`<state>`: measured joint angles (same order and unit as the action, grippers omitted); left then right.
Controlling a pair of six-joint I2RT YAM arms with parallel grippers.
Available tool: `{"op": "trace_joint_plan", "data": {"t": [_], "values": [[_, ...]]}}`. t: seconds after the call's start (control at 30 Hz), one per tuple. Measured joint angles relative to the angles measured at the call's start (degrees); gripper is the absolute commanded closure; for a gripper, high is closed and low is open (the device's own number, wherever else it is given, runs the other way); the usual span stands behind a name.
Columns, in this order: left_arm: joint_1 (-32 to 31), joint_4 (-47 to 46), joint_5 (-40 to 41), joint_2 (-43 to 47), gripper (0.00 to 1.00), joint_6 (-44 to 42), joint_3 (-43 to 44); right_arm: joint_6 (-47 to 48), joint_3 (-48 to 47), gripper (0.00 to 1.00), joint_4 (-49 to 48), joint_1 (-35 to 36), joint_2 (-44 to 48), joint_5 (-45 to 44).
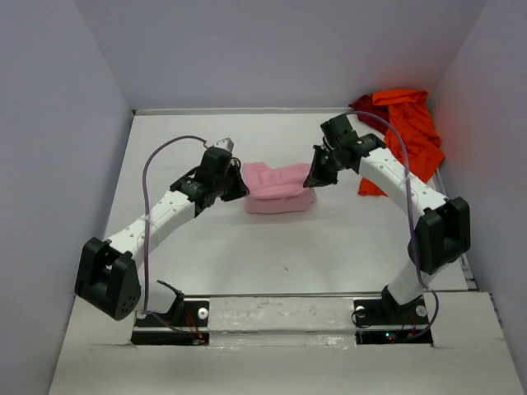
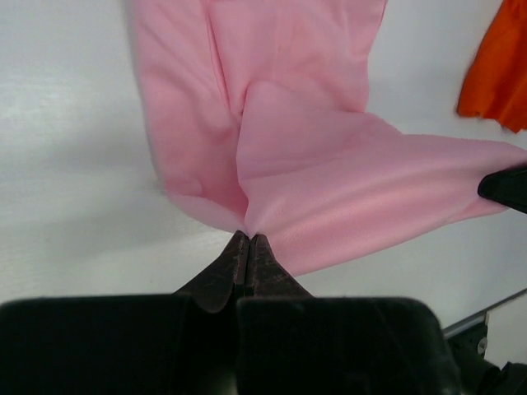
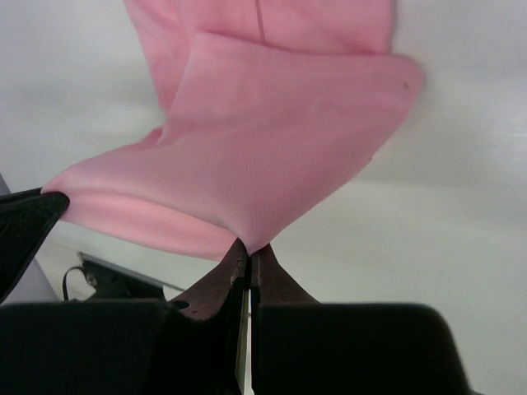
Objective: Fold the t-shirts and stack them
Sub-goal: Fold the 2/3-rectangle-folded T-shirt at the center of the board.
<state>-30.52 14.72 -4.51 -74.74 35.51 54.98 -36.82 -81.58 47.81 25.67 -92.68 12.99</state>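
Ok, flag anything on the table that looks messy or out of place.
The orange t-shirt lies crumpled and unfolded in the far right corner. The pink t-shirt is partly folded, pinched by the left gripper and the right gripper, which fits the task. Nothing looks spilled or damaged.

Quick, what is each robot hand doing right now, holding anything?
Left gripper: jaws closed on the pink t-shirt.
Right gripper: jaws closed on the same pink t-shirt.

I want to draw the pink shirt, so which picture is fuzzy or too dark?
Left wrist view: the pink shirt looks soft, its left edge smeared. Right wrist view: sharper, its weave shows near the right gripper, whose body is just black. Top view: even light, faint shadows, orange shirt bright.
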Motion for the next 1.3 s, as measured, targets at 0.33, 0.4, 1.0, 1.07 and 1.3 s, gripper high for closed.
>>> {"op": "trace_joint_plan", "data": {"t": [0.33,0.4,1.0,1.07,1.3], "values": [[7.4,-4.5,1.6,-16.9,1.0,-4.7,15.0,0.6,-19.2,1.0,-3.0,-0.1,-18.1,-9.5],[7.9,-6.0,1.6,-22.0,1.0,-6.0,17.9,0.6,-19.8,1.0,-4.9,-0.2,-21.2,-11.2],[10.8,-10.2,-1.4,-53.9,0.54,-8.9,44.2,0.1,-24.2,0.45,-19.4,-5.4,-37.2,-17.5],[11.0,-10.2,-0.6,-54.4,0.47,-9.3,45.7,1.4,-24.1,0.4,-19.5,-5.7,-37.2,-18.2],[11.1,-12.7,4.7,-48.0,0.43,-9.2,39.3,5.3,-17.7,0.36,-20.3,-5.9,-32.3,-18.5]]}}
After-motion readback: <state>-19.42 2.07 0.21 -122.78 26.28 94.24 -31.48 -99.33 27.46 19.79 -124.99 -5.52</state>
